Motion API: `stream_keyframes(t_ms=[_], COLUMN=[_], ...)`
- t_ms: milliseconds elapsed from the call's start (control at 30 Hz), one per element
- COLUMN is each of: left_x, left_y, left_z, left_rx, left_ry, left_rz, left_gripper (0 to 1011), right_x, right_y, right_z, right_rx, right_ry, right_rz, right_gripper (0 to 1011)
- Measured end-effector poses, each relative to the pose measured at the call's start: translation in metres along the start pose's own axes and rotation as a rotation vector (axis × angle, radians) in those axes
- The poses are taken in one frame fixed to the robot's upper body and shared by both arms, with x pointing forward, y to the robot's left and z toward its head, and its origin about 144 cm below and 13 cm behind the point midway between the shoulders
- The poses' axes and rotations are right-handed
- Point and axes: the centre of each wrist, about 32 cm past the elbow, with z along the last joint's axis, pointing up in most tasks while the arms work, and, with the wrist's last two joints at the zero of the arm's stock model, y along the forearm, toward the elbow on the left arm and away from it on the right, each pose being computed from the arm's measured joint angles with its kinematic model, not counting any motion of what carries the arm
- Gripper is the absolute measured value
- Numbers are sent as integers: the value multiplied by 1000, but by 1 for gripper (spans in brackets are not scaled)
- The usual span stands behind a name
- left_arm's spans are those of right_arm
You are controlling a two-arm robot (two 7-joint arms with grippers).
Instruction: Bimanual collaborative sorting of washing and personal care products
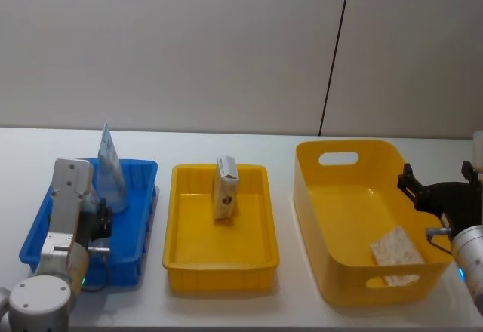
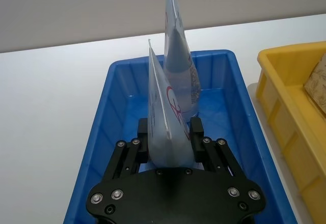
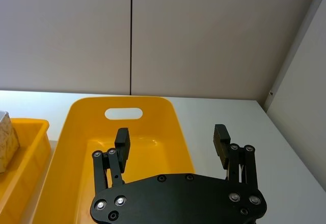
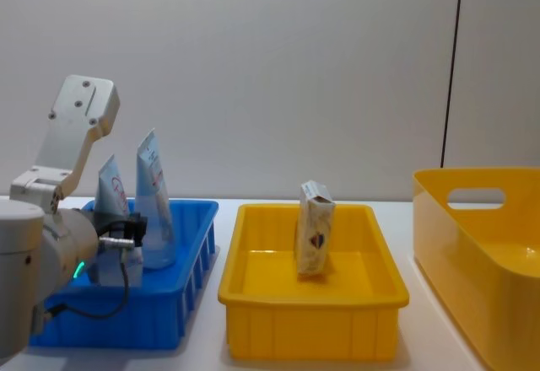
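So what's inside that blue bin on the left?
Inside the blue bin are two upright soft tubes: the left hand grips the shorter tube, the taller tube stands just beyond. The hand hides the floor beneath it.

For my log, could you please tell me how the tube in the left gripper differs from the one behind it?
The gripped tube is clamped in the left gripper; the rear tube stands free in the blue bin. The gripped tube looks whiter, the rear tube more translucent. The rear tube's tip rises higher than the gripped tube's. Both point crimped ends up and carry red print. The right gripper hangs open over the deep yellow bin.
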Motion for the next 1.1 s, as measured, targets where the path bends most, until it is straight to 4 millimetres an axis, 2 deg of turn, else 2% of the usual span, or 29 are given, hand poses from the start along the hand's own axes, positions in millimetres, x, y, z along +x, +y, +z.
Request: stream_keyframes(t_ms=[400,1100], left_x=[2,9], left_y=[3,15], left_z=[-1,18], left_rx=[-54,-269], left_ry=[-30,-43], left_rz=[0,-84], left_gripper=[378,264], right_x=[0,0], right_y=[0,0], right_z=[0,0], right_rx=[0,0], right_ry=[0,0], right_rz=[0,0], right_gripper=[1004,1004])
